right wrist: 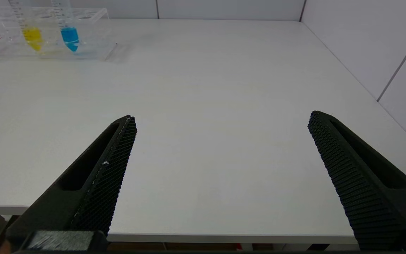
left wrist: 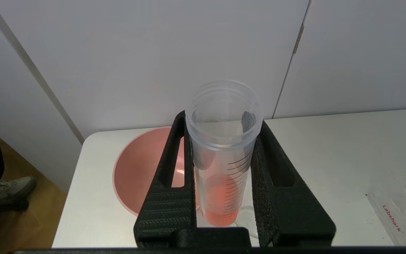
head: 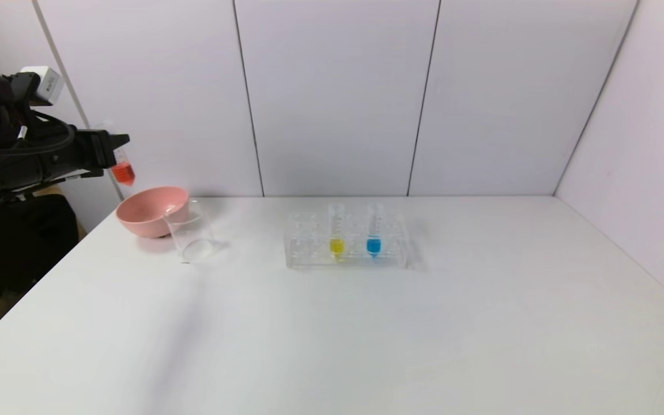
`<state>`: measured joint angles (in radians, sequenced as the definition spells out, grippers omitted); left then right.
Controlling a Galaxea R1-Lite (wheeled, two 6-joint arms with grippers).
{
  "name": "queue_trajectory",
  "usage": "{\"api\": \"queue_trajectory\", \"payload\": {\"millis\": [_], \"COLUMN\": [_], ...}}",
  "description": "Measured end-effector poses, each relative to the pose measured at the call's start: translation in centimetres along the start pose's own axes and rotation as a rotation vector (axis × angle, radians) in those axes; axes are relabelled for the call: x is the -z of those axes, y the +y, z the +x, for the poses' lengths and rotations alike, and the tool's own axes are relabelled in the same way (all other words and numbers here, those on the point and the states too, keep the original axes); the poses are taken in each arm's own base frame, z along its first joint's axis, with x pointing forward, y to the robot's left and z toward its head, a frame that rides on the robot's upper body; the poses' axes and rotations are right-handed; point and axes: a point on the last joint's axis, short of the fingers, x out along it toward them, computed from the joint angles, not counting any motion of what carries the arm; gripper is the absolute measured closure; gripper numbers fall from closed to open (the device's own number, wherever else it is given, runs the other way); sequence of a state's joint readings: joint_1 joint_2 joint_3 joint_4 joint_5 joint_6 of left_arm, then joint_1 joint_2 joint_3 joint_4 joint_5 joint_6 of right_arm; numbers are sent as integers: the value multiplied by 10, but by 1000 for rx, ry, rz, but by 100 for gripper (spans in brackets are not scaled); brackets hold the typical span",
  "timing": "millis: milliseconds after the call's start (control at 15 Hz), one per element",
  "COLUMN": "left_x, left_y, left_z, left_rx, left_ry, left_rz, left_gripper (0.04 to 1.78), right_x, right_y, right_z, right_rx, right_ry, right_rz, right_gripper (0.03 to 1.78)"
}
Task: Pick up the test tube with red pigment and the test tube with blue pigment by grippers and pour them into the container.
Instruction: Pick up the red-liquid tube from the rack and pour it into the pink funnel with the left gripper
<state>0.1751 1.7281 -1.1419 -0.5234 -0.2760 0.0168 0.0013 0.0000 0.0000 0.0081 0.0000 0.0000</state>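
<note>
One tube lifted, I see.
My left gripper (left wrist: 223,176) clamps the test tube with red pigment (left wrist: 222,155) above the pink bowl (head: 150,210); right gripper (right wrist: 220,123) gapes.

At the far left of the head view the left gripper (head: 119,151) hangs above the table (head: 366,334), clamped on the test tube with red pigment (head: 123,168), which sits upright just above the bowl (head: 150,210). The container (head: 191,236) stands touching the bowl's right side, slightly nearer the front. Toward the middle, well apart from both, the rack (head: 346,245) holds the yellow tube (head: 336,233) on the left and the test tube with blue pigment (head: 373,230) on the right, upright, side by side. The right gripper (right wrist: 220,121) hovers spread wide over the table's near edge, far from the rack.
</note>
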Motion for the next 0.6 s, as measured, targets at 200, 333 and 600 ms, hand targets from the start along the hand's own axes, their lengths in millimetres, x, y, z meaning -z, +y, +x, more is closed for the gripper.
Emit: {"api": "queue_trajectory", "payload": {"millis": [200,333,600], "left_x": [1,1,2], "left_y": [0,1,7], "left_z": [0,-2,-4], "left_rx": [7,6,-13], "left_ry": [4,2,5], "left_rz": [-1,-2,0], "left_gripper": [136,136,136], "right_x": [0,0,0], "right_y": [0,0,0], "right_z": [0,0,0], "right_rx": [0,0,0], "right_ry": [0,0,0], "right_rz": [0,0,0], "right_gripper": [4,4,4]}}
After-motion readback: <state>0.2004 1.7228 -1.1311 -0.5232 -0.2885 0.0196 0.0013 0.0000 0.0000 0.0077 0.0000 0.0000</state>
